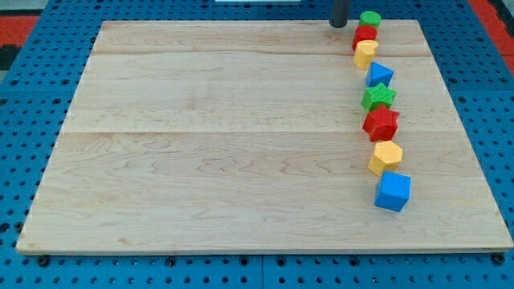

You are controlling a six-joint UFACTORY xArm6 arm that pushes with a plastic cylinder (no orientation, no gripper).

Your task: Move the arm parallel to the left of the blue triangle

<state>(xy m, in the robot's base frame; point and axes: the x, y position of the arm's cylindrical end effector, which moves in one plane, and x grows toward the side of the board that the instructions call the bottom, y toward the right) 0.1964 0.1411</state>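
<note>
Eight blocks [379, 75]; my tip [339, 26] top.

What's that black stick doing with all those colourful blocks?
That stick is my rod, and my tip sits at the view's top edge of the wooden board, just left of the green round block. The blocks run in a line down the view's right side: green, red, yellow, the blue triangle, a green star, a red star, a yellow hexagon and a blue cube. I'm touching none; my tip is above the triangle's level.
</note>
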